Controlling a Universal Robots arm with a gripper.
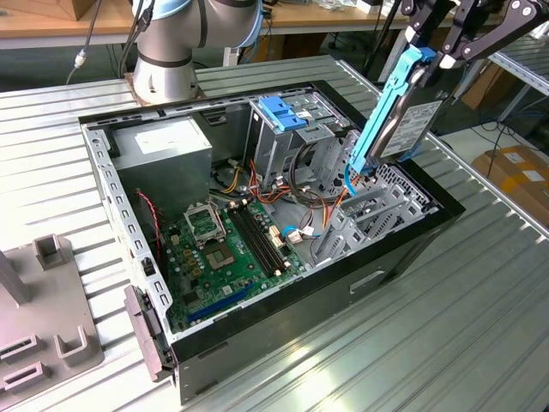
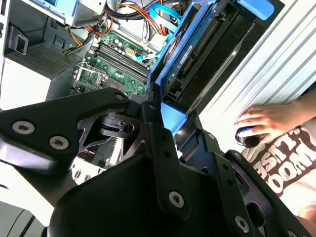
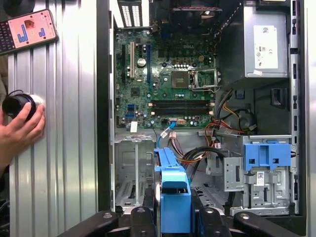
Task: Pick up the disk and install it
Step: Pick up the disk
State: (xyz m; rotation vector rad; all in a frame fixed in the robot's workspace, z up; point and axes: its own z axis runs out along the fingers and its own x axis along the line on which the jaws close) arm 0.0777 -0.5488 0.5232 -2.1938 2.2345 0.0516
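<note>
The disk (image 1: 401, 120) hangs on edge, tilted, above the open computer case (image 1: 403, 257) near its side at the exterior view's right. It is dark metal with a white label and blue side rails. My gripper (image 1: 436, 53) is shut on its upper end, and the lower end hovers just over the grey metal bay (image 1: 373, 206). In the second wrist view the disk (image 2: 197, 44) slants away from my black fingers (image 2: 157, 118). The first wrist view looks down the blue rail (image 3: 173, 190), held in the gripper (image 3: 174, 217), over the case interior.
Inside the case are a green motherboard (image 1: 227, 249), a grey power-supply box (image 1: 163, 146), a blue-topped drive cage (image 1: 280, 112) and loose cables (image 1: 300, 184). A person's hand (image 3: 19, 127) rests on a black round object beside the case, near a phone (image 3: 27, 29). A grey fixture (image 1: 43, 300) stands at the exterior view's left.
</note>
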